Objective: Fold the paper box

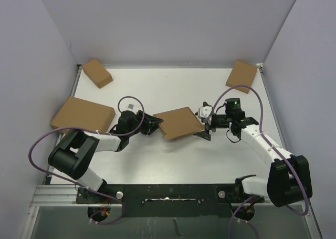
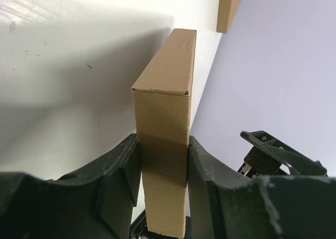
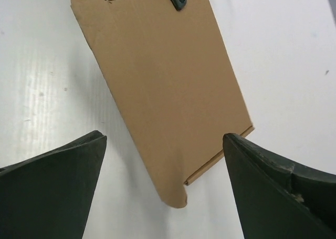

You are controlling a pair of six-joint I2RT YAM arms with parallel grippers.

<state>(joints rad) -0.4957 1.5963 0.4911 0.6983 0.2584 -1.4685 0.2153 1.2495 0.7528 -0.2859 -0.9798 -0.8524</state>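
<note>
Your left gripper (image 1: 151,125) clamps the left edge of the box (image 1: 180,122) at mid-table; do not loosen it; your right gripper (image 1: 205,127) stands wide open beside the right edge, holding nothing; use it to press that edge's seam flush.

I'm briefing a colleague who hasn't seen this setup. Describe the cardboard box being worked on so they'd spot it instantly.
Find the middle of the white table. The paper box is the flat brown one there, its left edge clamped in the jaws of the left gripper. The three other boxes lie untouched along the table's edges.
</note>
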